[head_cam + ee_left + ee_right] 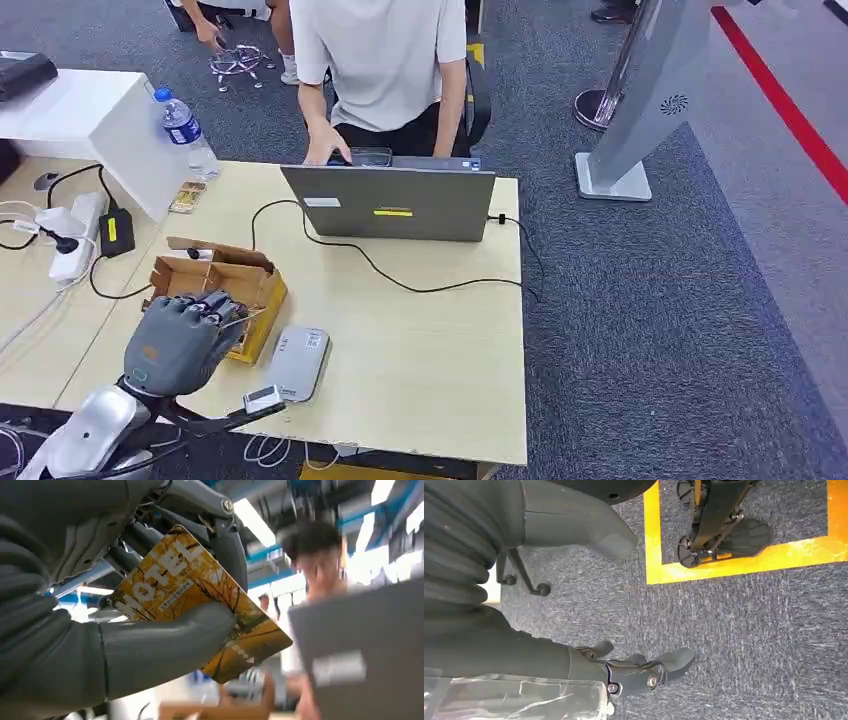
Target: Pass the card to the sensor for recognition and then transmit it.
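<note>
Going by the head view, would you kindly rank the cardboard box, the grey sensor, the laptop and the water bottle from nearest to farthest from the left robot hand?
1. Cardboard box, right under the left robot hand.
2. Grey sensor, just beside it.
3. Laptop, across the table.
4. Water bottle, far corner.

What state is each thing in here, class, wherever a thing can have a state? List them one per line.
Left robot hand: closed on the card, above the box's near edge.
Card: held, yellow, printed "HOTEL".
Right robot hand: holds nothing, fingers apart, above carpet.
Cardboard box: flaps open.
Laptop: lid open, cable plugged in.
Water bottle: upright, capped.
Grey sensor: flat on the table.
</note>
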Motion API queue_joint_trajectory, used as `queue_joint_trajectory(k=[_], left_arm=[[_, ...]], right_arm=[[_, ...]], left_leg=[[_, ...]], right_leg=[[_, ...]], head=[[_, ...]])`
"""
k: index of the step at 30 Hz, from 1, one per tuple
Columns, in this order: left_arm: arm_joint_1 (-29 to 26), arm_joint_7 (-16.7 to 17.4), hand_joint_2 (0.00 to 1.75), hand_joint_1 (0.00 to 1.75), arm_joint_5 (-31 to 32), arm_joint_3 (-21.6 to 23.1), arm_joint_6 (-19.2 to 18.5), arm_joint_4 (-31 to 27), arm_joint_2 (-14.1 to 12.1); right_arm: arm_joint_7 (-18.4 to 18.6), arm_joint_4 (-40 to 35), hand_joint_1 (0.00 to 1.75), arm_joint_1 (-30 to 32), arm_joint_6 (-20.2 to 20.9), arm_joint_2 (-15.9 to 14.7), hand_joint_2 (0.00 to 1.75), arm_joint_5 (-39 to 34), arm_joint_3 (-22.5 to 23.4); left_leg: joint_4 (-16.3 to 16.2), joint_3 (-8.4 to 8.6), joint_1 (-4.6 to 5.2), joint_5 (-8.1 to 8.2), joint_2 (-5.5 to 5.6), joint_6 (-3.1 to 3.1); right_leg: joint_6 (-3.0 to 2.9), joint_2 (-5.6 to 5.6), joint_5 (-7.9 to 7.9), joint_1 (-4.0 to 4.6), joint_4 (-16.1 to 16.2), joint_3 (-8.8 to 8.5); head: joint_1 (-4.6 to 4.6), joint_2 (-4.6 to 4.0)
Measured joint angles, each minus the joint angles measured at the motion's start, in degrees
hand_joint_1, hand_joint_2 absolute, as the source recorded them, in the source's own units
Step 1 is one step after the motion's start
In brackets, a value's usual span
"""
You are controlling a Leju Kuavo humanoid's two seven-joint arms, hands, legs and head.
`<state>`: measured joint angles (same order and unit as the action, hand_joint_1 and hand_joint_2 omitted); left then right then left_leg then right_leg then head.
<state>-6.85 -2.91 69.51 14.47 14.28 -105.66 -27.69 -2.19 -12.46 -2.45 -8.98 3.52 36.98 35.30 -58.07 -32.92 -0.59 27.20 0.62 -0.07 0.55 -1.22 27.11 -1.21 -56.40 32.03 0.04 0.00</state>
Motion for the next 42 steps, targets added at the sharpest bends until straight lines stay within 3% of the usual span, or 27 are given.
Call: queue_joint_trajectory(k=[4,13,24,28,33,37,42], left_arm=[[2.3,0.5,1.75,1.75,0.7,0.5,-3.5,5.7,0.4],[7.7,0.1,1.75,1.75,0.2,5.6,-6.6,16.4,2.6],[10.2,-0.4,1.75,1.75,-0.2,10.4,-7.5,20.3,3.8],[10.4,-0.6,1.75,1.75,-2.1,12.2,-9.8,21.0,2.9],[11.5,-0.7,1.75,1.75,-5.5,14.5,-12.6,21.3,-0.6],[12.8,-0.8,1.75,1.75,-6.4,15.0,-11.2,21.2,-1.6],[16.3,-0.2,1.75,1.75,-7.3,15.0,-4.8,18.6,-0.5]], right_arm=[[0.4,0.0,0.00,-0.1,0.2,0.2,1.75,0.9,0.4],[0.5,0.0,0.00,-0.4,0.5,0.4,1.75,2.7,0.4],[0.4,0.0,0.00,-0.6,0.6,0.7,1.75,3.5,0.4],[0.6,0.0,0.00,-0.8,0.7,0.8,1.75,3.8,0.4],[0.8,0.0,0.00,-0.9,0.8,0.8,1.75,4.6,0.6],[0.7,0.0,0.00,-0.9,0.8,0.8,1.75,4.6,0.9],[0.2,0.0,0.00,-0.9,0.7,0.8,1.75,5.2,1.6]], left_leg=[[0.0,0.00,-0.01,-0.04,0.01,-0.01],[0.0,0.00,0.00,-0.04,0.02,-0.01],[0.0,0.00,-0.01,-0.04,0.03,-0.01],[0.0,0.00,-0.02,-0.04,0.02,-0.01],[0.0,0.01,-0.04,-0.04,0.03,-0.01],[0.0,0.01,-0.04,-0.07,0.03,0.00],[-0.1,-0.01,-0.04,-0.08,0.06,0.01]], right_leg=[[0.00,0.00,-0.01,0.02,0.0,-0.01],[0.02,-0.01,-0.02,0.01,0.0,-0.01],[0.02,0.00,-0.02,0.02,0.0,-0.01],[0.02,-0.01,-0.02,0.03,0.0,-0.01],[0.01,0.00,-0.02,0.05,0.0,-0.02],[0.01,0.01,-0.02,0.05,0.0,-0.01],[0.03,0.04,-0.04,0.05,0.0,-0.05]], head=[[0.00,0.00],[0.02,0.00],[0.02,0.00],[0.02,0.00],[0.02,0.00],[0.00,0.00],[0.02,0.00]])
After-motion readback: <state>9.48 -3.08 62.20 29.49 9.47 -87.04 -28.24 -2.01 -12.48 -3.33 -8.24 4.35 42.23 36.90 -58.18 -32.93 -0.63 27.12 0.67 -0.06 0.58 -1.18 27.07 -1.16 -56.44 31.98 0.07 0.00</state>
